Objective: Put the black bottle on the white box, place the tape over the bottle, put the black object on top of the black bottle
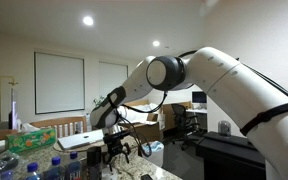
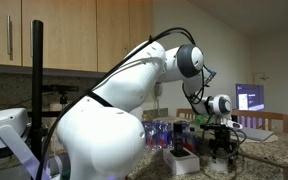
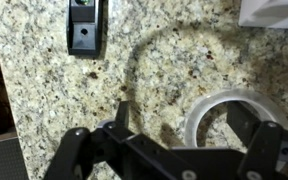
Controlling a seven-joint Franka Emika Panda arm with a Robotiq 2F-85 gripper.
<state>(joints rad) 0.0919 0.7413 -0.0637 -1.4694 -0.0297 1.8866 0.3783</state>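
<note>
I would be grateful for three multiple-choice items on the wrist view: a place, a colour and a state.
1. Where does the black rectangular object lie? A in a sink; B on the speckled granite counter, upper left; C on a shelf.
2. What colour is the box corner at upper right? A white; B red; C green.
3. How does the whitish tape ring lie? A on edge; B flat on the counter; C hanging.
Key: 1 B, granite surrounds it; 2 A, it shows plain white; 3 B, its hole faces the camera.
</note>
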